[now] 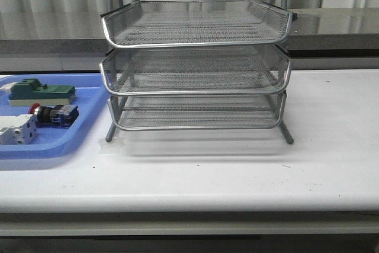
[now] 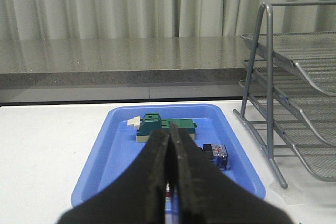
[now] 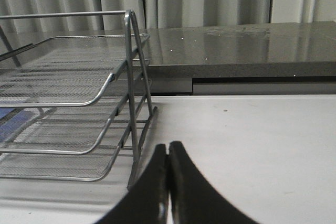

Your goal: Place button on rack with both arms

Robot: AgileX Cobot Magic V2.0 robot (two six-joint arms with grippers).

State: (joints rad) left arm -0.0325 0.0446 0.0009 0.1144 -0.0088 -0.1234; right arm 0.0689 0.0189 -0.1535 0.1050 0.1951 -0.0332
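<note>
No readable text anywhere: the button [image 1: 54,114] and the green block [image 1: 41,92] in the blue tray [image 1: 89,122] show no legible marking, and the rack [image 1: 195,66] carries no label or number either.

The red-capped button [image 1: 54,114] lies on its side in the blue tray [image 1: 89,124], just left of the silver three-tier mesh rack [image 1: 195,69].

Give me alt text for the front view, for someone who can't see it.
A three-tier silver wire-mesh rack stands mid-table, all tiers empty. Left of it, a blue tray holds the red-capped button, lying on its side between a green block and a white block. No arms appear in this view.
</note>
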